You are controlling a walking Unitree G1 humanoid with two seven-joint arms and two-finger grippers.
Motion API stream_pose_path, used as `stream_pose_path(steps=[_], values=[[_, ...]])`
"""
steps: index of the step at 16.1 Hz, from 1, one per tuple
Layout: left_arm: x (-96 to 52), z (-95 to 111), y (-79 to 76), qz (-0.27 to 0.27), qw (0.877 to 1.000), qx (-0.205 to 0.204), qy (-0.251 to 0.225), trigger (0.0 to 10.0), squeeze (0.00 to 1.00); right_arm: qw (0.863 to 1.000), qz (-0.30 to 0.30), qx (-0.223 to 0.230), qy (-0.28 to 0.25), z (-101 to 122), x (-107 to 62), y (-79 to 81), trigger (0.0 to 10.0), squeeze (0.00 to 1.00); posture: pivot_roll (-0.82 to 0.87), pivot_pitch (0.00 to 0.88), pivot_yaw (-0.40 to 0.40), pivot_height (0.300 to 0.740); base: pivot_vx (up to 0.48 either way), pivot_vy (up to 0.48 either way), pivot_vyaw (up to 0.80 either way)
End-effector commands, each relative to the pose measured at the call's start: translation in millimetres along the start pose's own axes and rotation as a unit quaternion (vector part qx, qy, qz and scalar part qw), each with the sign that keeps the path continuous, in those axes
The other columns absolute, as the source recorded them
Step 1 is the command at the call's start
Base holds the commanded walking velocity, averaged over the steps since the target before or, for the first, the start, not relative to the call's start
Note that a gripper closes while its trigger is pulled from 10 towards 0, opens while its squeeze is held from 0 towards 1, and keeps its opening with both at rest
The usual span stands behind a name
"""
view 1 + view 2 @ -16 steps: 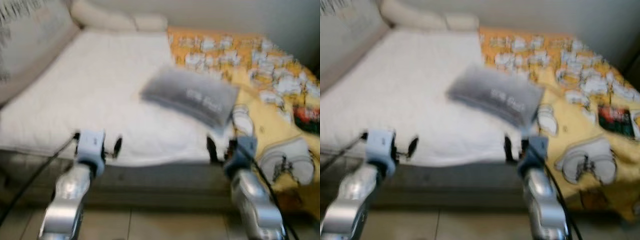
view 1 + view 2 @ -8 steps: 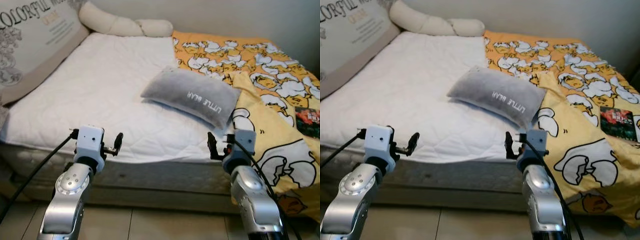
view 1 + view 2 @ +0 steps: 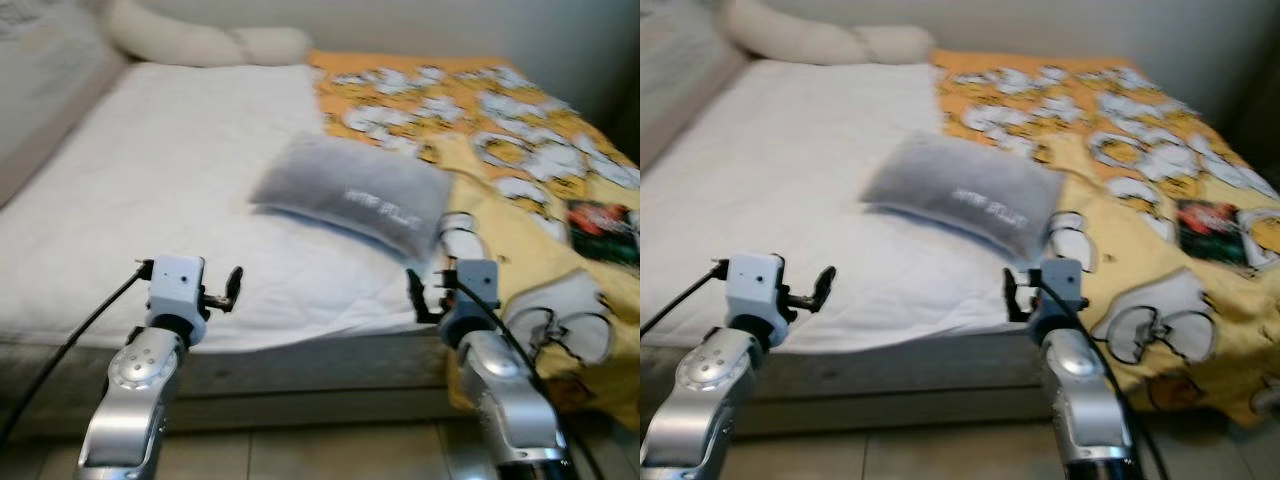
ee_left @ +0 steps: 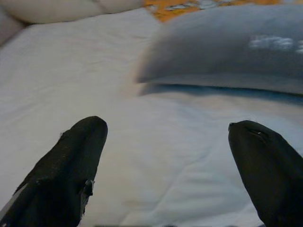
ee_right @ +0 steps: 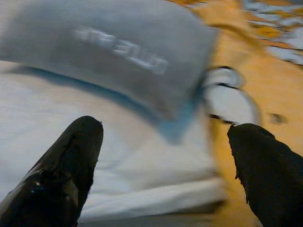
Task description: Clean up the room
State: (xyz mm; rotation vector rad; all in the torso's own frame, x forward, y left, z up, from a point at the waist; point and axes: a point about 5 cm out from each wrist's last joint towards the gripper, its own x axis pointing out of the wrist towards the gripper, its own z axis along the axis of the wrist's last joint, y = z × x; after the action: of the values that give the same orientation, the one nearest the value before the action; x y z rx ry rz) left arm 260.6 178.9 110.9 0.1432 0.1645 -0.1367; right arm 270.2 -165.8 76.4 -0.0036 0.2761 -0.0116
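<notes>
Where claws gape: grey pillow (image 3: 345, 195).

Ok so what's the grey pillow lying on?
The grey pillow rests on the white mattress, its right end against the edge of the yellow patterned blanket. Whatever lies directly beneath the pillow is covered.

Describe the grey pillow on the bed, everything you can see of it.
The grey pillow is a soft, plush-looking rectangular cushion with short white lettering on its top, too blurred to read. It lies flat and skewed on the white mattress, its right end against the edge of the yellow patterned blanket. It looks plump and unfolded. Neither gripper touches it: the left gripper and right gripper are open near the bed's front edge, short of it.
</notes>
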Motion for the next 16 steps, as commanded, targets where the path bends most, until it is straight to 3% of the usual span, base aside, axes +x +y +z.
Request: stream_pose_path(steps=[1, 16], values=[[-1.8, -3.1, 5.5, 0.008, 1.0, 0.003, 0.008, 10.0, 0.0, 1.0, 0.01, -0.002, -0.008, 4.3, 1.9, 5.5, 10.0, 0.0, 0.08, 0.0, -0.034, 0.74, 0.274, 0.0, 0.0], [-0.7, -4.6, 3.3, 0.004, 1.0, -0.001, 0.011, 10.0, 0.0, 1.0, 0.026, -0.006, -0.002, 2.6, 1.2, 9.3, 10.0, 0.0, 0.08, 0.0, -0.036, 0.74, 0.282, 0.0, 0.0]])
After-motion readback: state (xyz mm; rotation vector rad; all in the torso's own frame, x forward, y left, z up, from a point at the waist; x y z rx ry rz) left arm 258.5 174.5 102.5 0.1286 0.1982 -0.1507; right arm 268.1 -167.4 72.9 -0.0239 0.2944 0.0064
